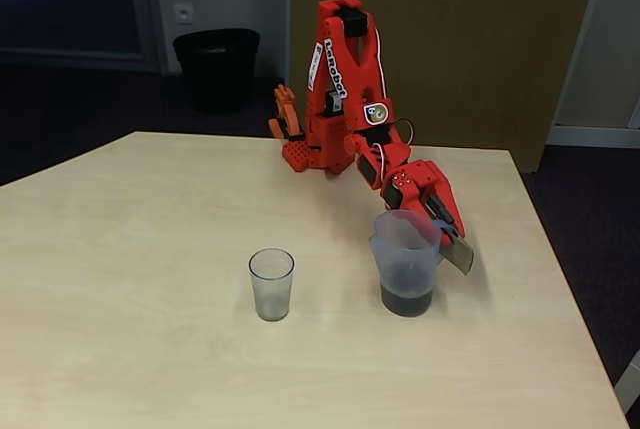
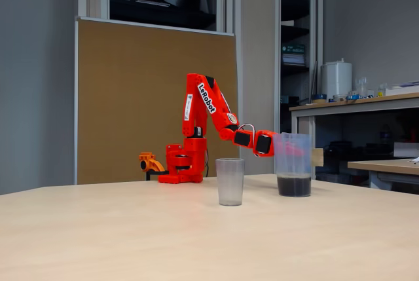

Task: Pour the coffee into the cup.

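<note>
Jug [image 1: 405, 249], translucent plastic, upright on smooth pale table [image 1: 150, 249], dark coffee [image 1: 407, 301] at bottom. Red gripper [image 1: 450, 239] at its handle; grip unclear. Clear tapered cup [image 1: 271, 284] left, apart.

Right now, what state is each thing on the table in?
cup: upright, empty, standing apart to the left of the jug in both fixed views.
jug: upright on the table, not tilted.
coffee: a dark layer at the jug's bottom, none poured.
pincer: at the jug's handle side; whether it has closed cannot be told.
</note>
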Available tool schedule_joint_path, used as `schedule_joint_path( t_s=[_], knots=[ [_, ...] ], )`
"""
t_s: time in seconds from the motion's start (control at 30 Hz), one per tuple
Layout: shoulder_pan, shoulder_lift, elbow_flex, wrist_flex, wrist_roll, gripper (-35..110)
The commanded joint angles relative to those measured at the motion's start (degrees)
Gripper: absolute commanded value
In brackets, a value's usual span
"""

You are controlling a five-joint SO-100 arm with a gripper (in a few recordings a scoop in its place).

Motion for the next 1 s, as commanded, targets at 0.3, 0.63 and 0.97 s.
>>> schedule_joint_path(
  t_s=[0.3,0.63,0.97],
  knots=[
    [1.8,11.6,-1.1,7.2,4.0,0],
    [6.0,18.5,0.4,11.7,5.8,0],
    [9.3,19.8,-1.6,13.9,9.7,0]
  ],
)
